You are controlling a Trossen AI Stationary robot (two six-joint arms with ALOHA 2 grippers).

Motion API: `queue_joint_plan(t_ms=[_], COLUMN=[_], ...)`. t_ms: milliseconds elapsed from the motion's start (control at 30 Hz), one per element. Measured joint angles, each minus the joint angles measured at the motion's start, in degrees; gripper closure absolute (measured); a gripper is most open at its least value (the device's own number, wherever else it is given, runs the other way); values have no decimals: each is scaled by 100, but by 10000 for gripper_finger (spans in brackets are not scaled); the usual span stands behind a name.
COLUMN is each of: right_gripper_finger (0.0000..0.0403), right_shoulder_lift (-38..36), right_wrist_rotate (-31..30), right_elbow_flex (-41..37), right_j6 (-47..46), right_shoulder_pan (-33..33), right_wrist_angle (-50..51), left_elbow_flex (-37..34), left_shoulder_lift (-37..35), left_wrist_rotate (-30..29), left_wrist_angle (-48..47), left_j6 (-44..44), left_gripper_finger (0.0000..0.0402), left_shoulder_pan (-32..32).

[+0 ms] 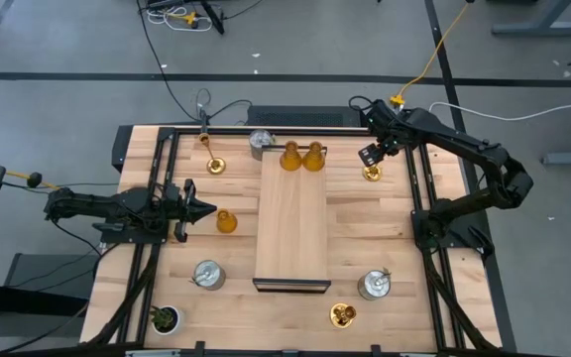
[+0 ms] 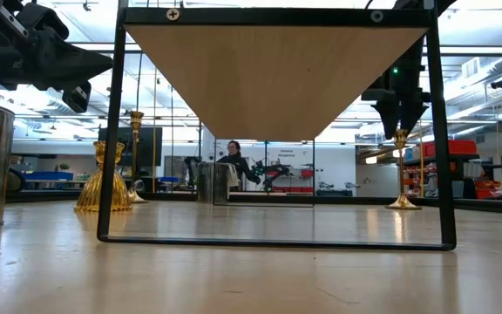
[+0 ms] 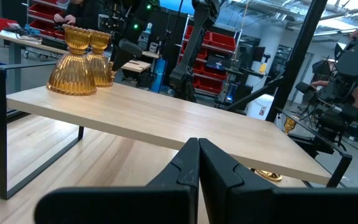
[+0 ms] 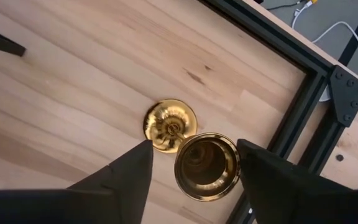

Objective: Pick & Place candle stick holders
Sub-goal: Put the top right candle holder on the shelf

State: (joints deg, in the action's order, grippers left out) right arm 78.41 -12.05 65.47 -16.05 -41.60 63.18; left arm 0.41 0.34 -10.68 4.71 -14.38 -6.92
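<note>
A gold thin-stemmed candle stick holder (image 1: 372, 173) stands upright on its round base (image 4: 169, 124) at the table's far right. My right gripper (image 4: 194, 168) points steeply down over it, open, one finger on each side of the cup (image 4: 207, 167). Two amber holders (image 1: 302, 157) stand on the far end of the raised wooden shelf (image 1: 292, 233). Another amber one (image 1: 226, 221) stands on the table just ahead of my left gripper (image 1: 206, 209), which is shut, level and holds nothing. My right gripper comes at the gold holder's cup from above. One finger (image 4: 129, 171) stands clearly apart from the rim. The other finger (image 4: 260, 171) stands right at the rim (image 4: 236, 163); whether it touches, I cannot tell. The holder stands upright on the table.
Silver holders stand at the far side (image 1: 261, 143), near left (image 1: 207, 275) and near right (image 1: 374, 285). More gold holders stand at far left (image 1: 213, 164) and near right (image 1: 342, 315). A small potted plant (image 1: 165, 318) sits at the near left corner. A black frame rail (image 4: 297, 118) runs beside the right gripper.
</note>
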Motion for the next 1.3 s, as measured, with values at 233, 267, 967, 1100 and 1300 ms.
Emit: queue_joint_plan(t_ms=[233, 267, 967, 1100, 1300], right_gripper_finger=[200, 204, 243, 243, 255], right_shoulder_lift=[0, 0, -2, -2, -11], right_wrist_rotate=[-7, -8, -2, 2, 59], right_elbow_flex=[-2, -2, -2, -2, 26], right_j6=[-64, -69, -85, -41, 26], right_shoulder_pan=[0, 0, 0, 2, 0], right_wrist_angle=[64, 67, 93, 109, 253], left_elbow_flex=[0, 1, 0, 1, 0], left_shoulder_lift=[0, 0, 0, 0, 0], left_wrist_rotate=[0, 0, 0, 1, 0], left_wrist_angle=[0, 0, 0, 0, 0], left_j6=[-1, 0, 0, 0, 1], left_gripper_finger=[392, 392, 392, 392, 392], left_shoulder_pan=[-1, -1, -1, 0, 0])
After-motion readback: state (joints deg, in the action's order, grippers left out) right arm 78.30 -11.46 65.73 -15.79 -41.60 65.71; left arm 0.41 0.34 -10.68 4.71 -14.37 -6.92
